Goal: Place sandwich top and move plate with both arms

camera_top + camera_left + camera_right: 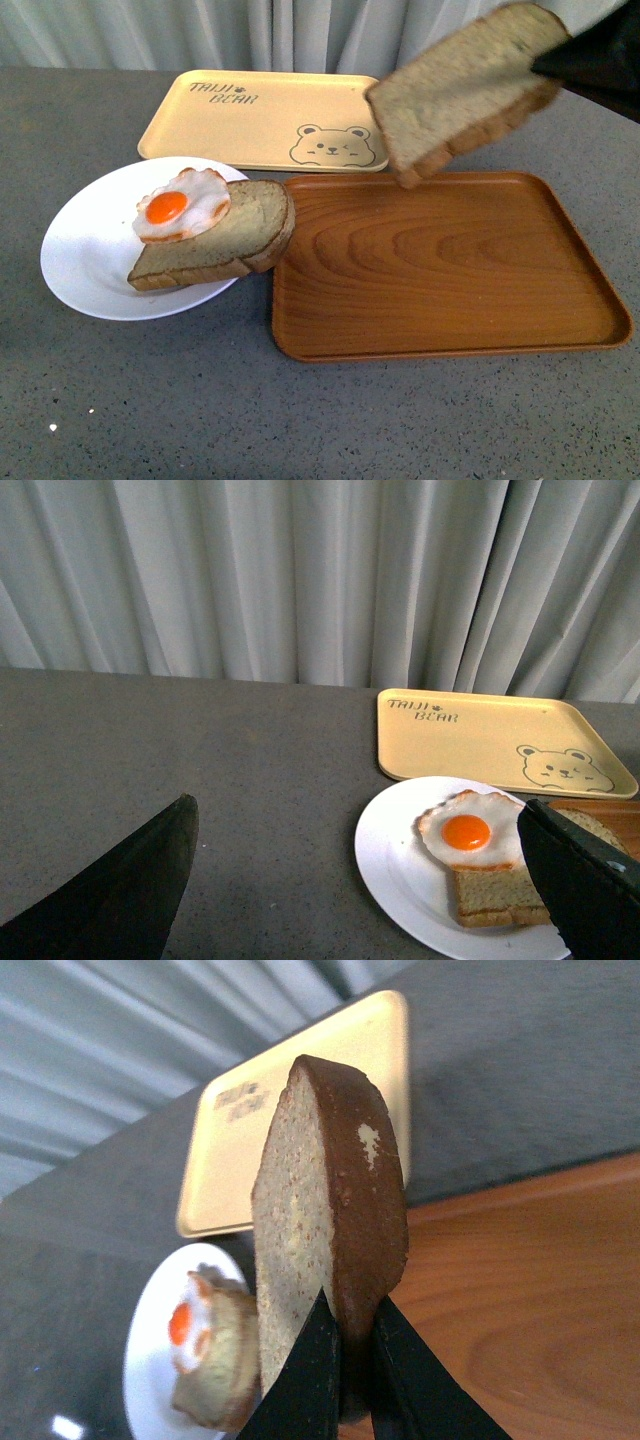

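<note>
My right gripper (545, 68) is shut on the sandwich top (460, 90), a brown bread slice held tilted in the air above the far side of the brown tray; in the right wrist view the slice (330, 1210) stands edge-on between my black fingers (352, 1345). The white plate (85, 260) lies at the left and holds a rounded bread slice (225, 240) with a fried egg (180, 205) on it. My left gripper (360, 880) is open and empty, low over the table beside the plate (395, 860).
A brown wood-grain tray (440, 265) lies right of the plate, a narrow gap from its rim. A cream bear-print tray (265, 120) lies behind both. Grey curtains (300, 580) hang behind the grey table (150, 400).
</note>
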Robot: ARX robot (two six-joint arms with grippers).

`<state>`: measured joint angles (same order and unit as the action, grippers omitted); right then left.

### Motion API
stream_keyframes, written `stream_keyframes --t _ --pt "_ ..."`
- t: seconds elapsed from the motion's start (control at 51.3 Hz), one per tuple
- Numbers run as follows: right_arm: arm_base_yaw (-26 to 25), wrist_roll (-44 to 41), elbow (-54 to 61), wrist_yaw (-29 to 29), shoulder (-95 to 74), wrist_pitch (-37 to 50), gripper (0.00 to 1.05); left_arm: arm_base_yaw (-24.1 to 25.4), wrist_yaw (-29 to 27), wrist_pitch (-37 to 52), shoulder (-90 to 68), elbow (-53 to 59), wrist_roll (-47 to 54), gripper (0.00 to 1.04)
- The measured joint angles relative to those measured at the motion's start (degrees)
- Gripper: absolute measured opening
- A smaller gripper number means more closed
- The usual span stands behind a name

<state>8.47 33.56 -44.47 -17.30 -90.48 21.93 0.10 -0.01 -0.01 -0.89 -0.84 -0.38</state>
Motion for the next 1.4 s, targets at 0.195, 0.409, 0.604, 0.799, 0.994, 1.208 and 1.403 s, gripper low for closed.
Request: stream_keyframes --t 0.195,0.409,0.604,0.799,0.994,1.208,1.403 --pt "10.54 3.19 -8.81 2.45 -4.92 -0.09 0.02 0.0 0.0 0.0 0.0 0.0 0.0 0.96" --pt "18.86 6.1 -20.79 3.72 -15.82 -0.72 0.02 0.0 0.0 0.0 0.0 -0.02 0.0 0.96" --pt "23.21 9.03 -30.36 5.35 -26.23 -1.79 0.02 0.0 0.0 0.0 0.0 0.0 0.0 0.96" --pt "25.66 10.25 -35.17 6.88 -33.2 -4.63 0.02 0.0 0.0 0.0 0.0 0.0 -0.02 0.96" --pt "26.58 10.08 -35.95 7.67 -35.82 -6.32 0.02 0.0 0.0 0.0 0.0 0.0 0.0 0.96" --pt "26.69 8.57 -33.31 7.65 -35.34 -4.11 0.21 0.0 0.0 0.0 0.0 0.0 0.0 0.96" --pt "25.92 7.06 -27.28 7.41 -32.48 -1.11 0.53 0.0 0.0 0.0 0.0 0.0 0.0 0.96"
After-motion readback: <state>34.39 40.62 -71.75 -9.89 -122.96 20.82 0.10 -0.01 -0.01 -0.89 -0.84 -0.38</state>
